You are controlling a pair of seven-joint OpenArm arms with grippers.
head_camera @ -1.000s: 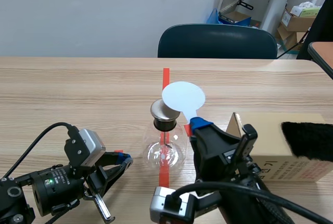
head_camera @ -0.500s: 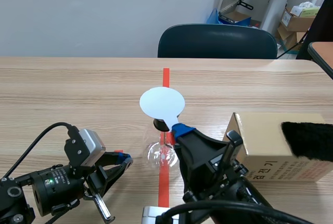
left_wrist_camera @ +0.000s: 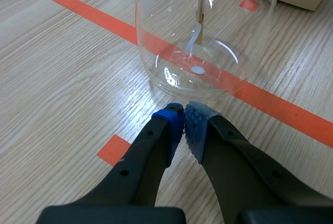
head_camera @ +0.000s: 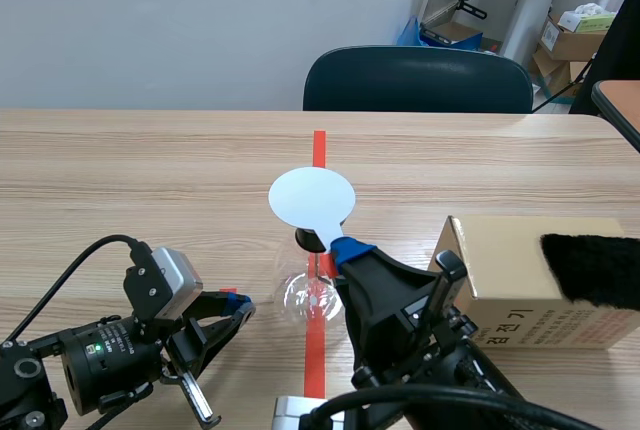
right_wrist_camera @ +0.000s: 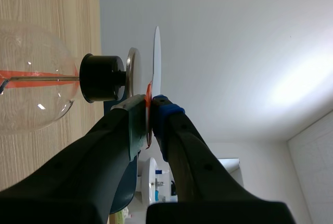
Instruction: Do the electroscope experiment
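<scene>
Dark chair (head_camera: 417, 80) behind table (head_camera: 150, 160); cardboard boxes (head_camera: 575, 35) in bkgd, far rt.

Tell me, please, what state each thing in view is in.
Electroscope flask: upright, stoppered, on the tape line.
White disc paddle: clamped in right gripper, just over the flask's metal cap.
Left gripper: shut, empty, pointing at the flask.
Cardboard box: lying flat, black fur cloth on top.
</scene>
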